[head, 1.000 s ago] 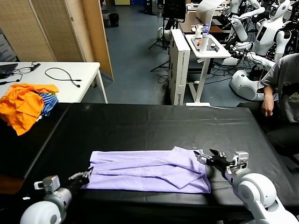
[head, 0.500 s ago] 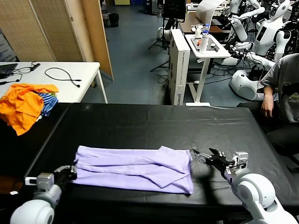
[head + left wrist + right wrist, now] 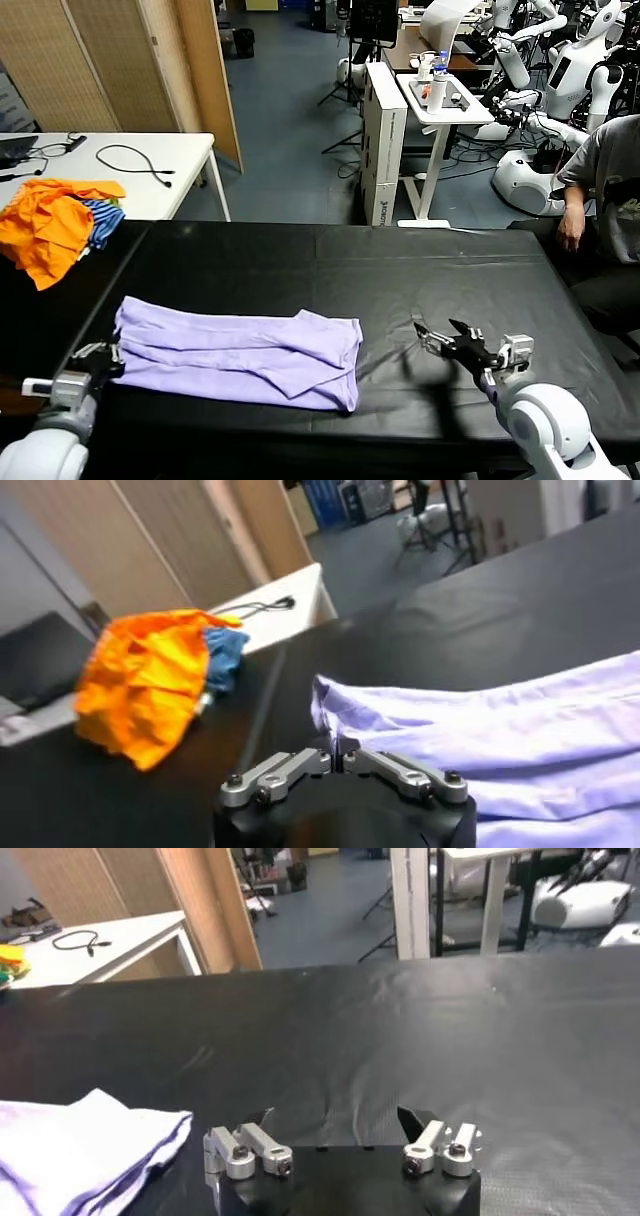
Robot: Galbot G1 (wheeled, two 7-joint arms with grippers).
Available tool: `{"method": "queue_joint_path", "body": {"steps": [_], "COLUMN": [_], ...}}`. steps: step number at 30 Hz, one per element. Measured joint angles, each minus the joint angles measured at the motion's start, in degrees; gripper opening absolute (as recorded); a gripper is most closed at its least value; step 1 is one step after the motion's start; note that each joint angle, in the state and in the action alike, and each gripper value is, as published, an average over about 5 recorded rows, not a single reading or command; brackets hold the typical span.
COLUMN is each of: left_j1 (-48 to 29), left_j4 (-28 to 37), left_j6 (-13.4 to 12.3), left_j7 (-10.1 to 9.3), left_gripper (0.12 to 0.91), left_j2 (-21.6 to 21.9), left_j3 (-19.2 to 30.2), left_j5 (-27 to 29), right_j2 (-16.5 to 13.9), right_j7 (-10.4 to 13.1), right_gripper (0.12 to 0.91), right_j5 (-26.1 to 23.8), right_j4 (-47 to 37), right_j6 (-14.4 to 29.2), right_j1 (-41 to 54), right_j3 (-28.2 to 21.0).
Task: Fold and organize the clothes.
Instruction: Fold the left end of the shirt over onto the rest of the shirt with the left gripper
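The pale lavender T-shirt (image 3: 240,350) lies folded into a long band on the black table (image 3: 330,270), left of centre. My left gripper (image 3: 108,357) is shut on the shirt's left edge at the table's front left; in the left wrist view the cloth (image 3: 470,740) runs out from between the closed fingers (image 3: 337,761). My right gripper (image 3: 444,338) is open and empty, low over the bare table right of the shirt, about a hand's width from its right end. The right wrist view shows that shirt end (image 3: 90,1148) off to one side of the open gripper (image 3: 337,1118).
A heap of bright orange garments (image 3: 50,225) with a blue-and-white striped one (image 3: 103,218) sits at the table's back left corner. A white side table (image 3: 120,170) with cables stands behind it. A seated person (image 3: 605,190) is at the right edge.
My left gripper has pulled the shirt leftward along the table's front; the whole shirt slid left with it. My right gripper stayed in place, open, and the shirt's right end has moved away from it.
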Motion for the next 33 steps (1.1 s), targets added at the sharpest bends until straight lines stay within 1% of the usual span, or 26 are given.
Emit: {"method": "queue_joint_path", "body": {"steps": [3, 6, 9, 12, 17, 23, 27, 33], "left_j1": [-0.54, -1.35, -2.32, -3.27, -4.72, -5.6, -5.83, -6.55], "left_j4": [-2.26, -4.49, -6.2, -7.13, -8.11, -8.8, -8.91, -8.64], "left_j6": [2.26, 4.27, 5.46, 6.16, 7.0, 7.23, 7.26, 7.27], "left_j7": [-1.64, -3.01, -4.22, -4.93, -5.03, -5.49, -5.65, -5.93], "left_gripper": [0.167, 0.167, 0.167, 0.167, 0.167, 0.167, 0.167, 0.167], "left_j2": [-1.14, -2.45, -3.74, -4.8, -6.72, -8.85, -10.14, -11.85], "left_j3": [1.72, 4.18, 7.21, 10.39, 16.31, 22.62, 25.55, 28.14], "left_j5": [-6.53, -14.7, -22.54, -26.94, -28.65, -29.09, -28.63, -28.08], "right_j2": [0.51, 1.05, 1.69, 2.39, 3.75, 4.86, 5.27, 5.32], "right_j7": [-2.17, -3.97, -4.86, -5.09, -5.08, -5.07, -5.07, -5.02], "right_gripper": [0.907, 0.907, 0.907, 0.907, 0.907, 0.907, 0.907, 0.907], "right_j5": [-2.42, -4.03, -5.22, -6.44, -7.58, -8.8, -9.33, -9.75], "right_j4": [0.35, 0.78, 1.21, 1.45, 2.03, 2.22, 1.98, 1.5], "right_j6": [3.66, 7.62, 10.52, 11.97, 12.89, 13.31, 13.39, 13.35], "right_j1": [-1.79, -4.32, -7.41, -10.27, -13.53, -15.03, -15.03, -14.51], "right_j3": [0.79, 1.88, 3.2, 4.45, 6.12, 6.31, 5.78, 4.94]}}
